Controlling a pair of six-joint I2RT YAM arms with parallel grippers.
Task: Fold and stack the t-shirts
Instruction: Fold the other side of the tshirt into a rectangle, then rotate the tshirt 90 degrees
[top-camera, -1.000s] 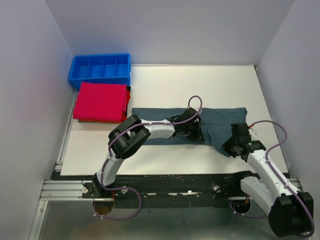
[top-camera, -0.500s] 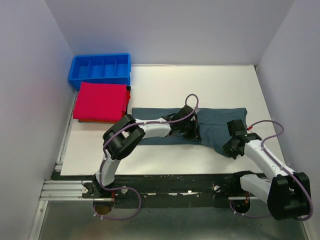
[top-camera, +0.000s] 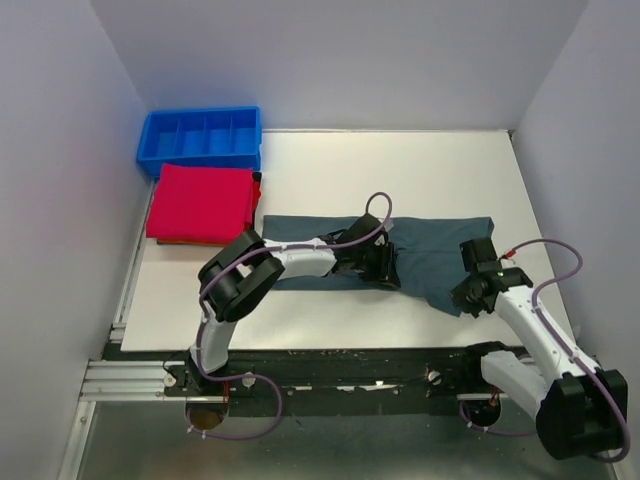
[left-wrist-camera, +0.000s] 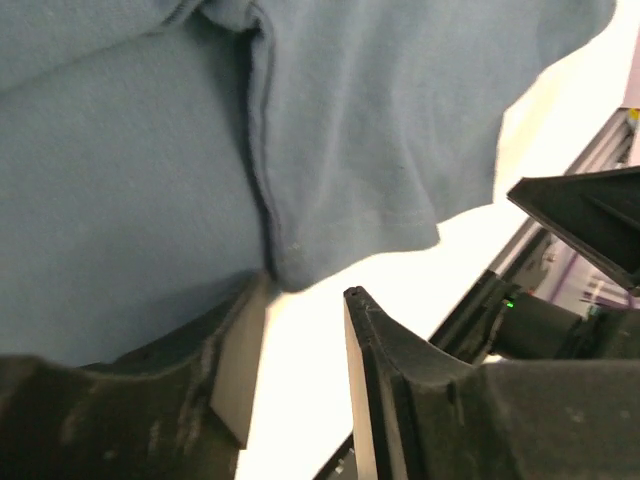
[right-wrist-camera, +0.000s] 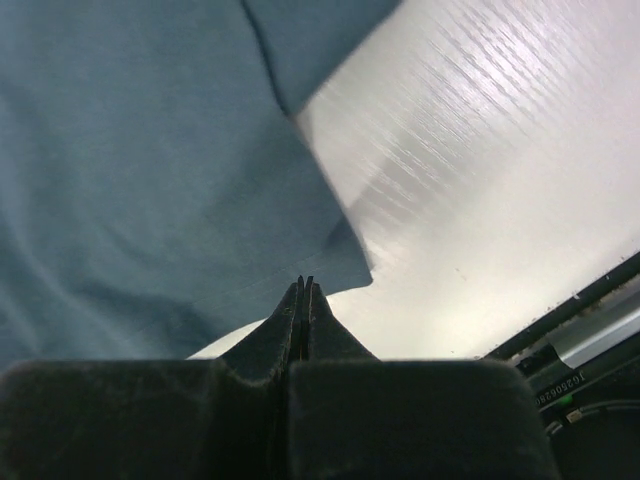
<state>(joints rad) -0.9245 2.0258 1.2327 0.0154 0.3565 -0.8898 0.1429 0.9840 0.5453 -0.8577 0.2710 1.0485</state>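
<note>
A grey-blue t-shirt (top-camera: 430, 250) lies spread across the middle of the white table (top-camera: 330, 170). My left gripper (top-camera: 383, 266) reaches over to the shirt's near edge. In the left wrist view it (left-wrist-camera: 307, 290) is open, with a corner of the shirt (left-wrist-camera: 350, 150) just at its fingertips and bare table between them. My right gripper (top-camera: 466, 296) is at the shirt's near right corner. In the right wrist view it (right-wrist-camera: 303, 284) is shut, its tips just over the hem of the shirt (right-wrist-camera: 150, 150).
A folded red t-shirt (top-camera: 203, 203) lies on a stack at the table's left side. A blue compartment bin (top-camera: 200, 140) stands behind it. Grey walls close in left, right and back. The metal rail (top-camera: 330, 365) runs along the near edge.
My left arm has pulled back a little to the left along the shirt's near edge. My right gripper has shifted only slightly at the shirt's corner.
</note>
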